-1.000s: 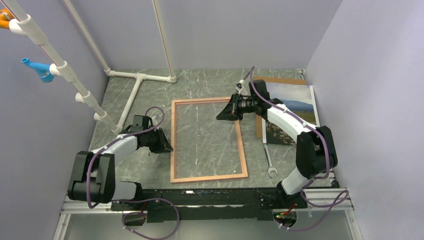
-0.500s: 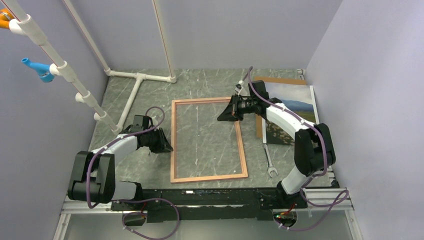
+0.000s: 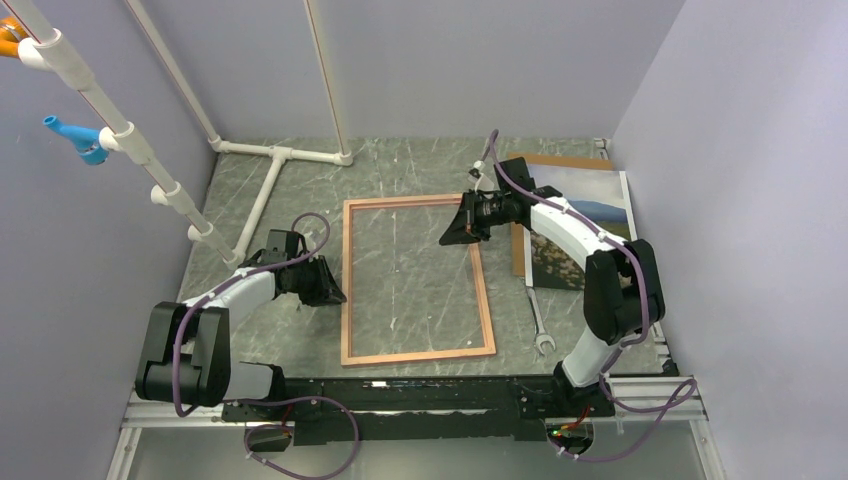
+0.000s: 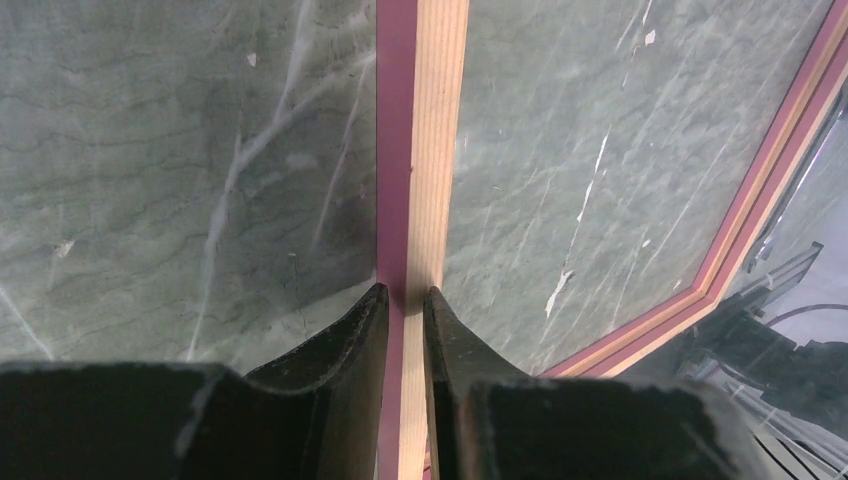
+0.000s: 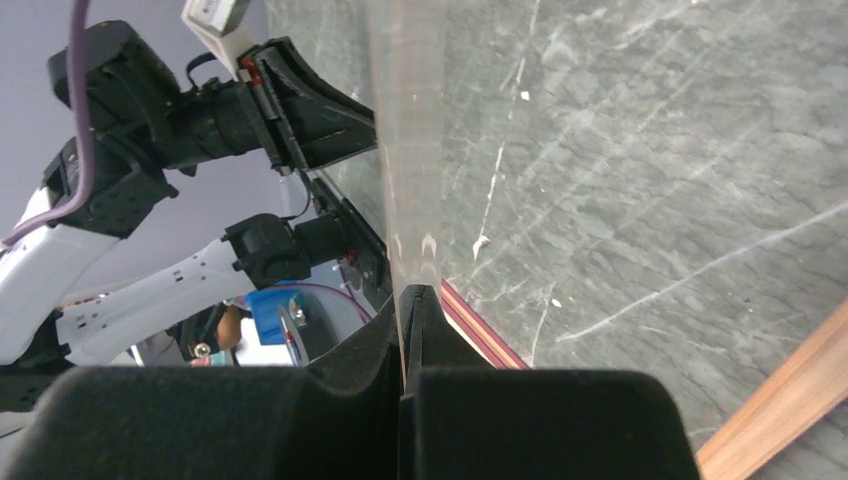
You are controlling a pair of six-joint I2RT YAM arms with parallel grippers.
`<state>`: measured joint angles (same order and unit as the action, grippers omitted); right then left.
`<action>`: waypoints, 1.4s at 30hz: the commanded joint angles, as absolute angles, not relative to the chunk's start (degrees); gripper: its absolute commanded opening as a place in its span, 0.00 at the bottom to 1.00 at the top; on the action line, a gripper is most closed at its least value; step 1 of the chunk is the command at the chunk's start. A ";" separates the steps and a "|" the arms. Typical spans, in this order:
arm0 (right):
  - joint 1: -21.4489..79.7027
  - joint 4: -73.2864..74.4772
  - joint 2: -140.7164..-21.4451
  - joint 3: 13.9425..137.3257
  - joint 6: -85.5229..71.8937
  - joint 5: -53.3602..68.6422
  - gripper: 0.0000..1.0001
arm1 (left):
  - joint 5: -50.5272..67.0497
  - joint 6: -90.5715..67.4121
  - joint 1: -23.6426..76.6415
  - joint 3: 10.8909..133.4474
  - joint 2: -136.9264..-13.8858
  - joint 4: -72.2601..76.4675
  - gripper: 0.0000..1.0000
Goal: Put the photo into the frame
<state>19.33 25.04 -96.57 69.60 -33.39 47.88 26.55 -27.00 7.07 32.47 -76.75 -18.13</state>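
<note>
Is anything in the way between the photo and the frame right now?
Yes. The right arm crosses over the photo, and the right gripper has its jaws shut on what looks like a clear pane at the frame. A wrench lies on the table just right of the frame.

A thin rectangular light-wood picture frame (image 3: 418,356) was laid flat at the middle of the grey marbled table (image 3: 420,165), between the 2 arms. To its right, a rectangular landscape paper print (image 3: 590,215) was laid on a brown backing board (image 3: 560,160). A silver metal wrench (image 3: 540,325) was placed before the print, and white plastic piping (image 3: 262,200) to the far left of the frame.
</note>
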 commanded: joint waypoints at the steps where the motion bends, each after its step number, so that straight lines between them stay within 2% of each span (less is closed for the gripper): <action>1: 20.13 28.94 -97.37 71.07 -31.07 47.20 0.00 | 22.59 -25.14 8.26 31.90 -78.31 -18.93 0.24; 4: 20.15 28.46 -97.45 70.43 -31.31 46.73 0.01 | 22.72 -25.13 8.29 32.07 -78.55 -18.86 0.24; 9: 20.15 28.13 -97.88 69.69 -31.18 45.81 0.11 | 22.74 -25.06 8.43 32.17 -78.64 -18.86 0.24; 14: 20.12 25.75 -98.15 68.89 -32.41 47.28 0.23 | 22.62 -25.11 8.38 31.96 -78.81 -18.69 0.24; 20: 20.11 26.16 -98.82 69.21 -32.05 45.80 0.46 | 22.78 -25.05 8.44 31.82 -78.98 -18.47 0.23; 24: 20.14 26.80 -99.22 69.26 -31.32 44.54 0.54 | 22.83 -24.97 8.52 32.00 -79.14 -18.54 0.24; 32: 20.21 26.77 -100.29 69.05 -30.07 42.49 0.64 | 23.17 -25.13 8.53 31.75 -79.29 -18.11 0.24; 42: 20.61 30.03 -102.22 69.44 -27.31 34.38 0.70 | 22.92 -25.12 8.61 31.81 -79.67 -18.08 0.24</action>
<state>20.10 28.45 -102.02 68.93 -29.45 38.65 26.89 -26.68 7.77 32.82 -77.54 -17.39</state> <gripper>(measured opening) 0.687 0.239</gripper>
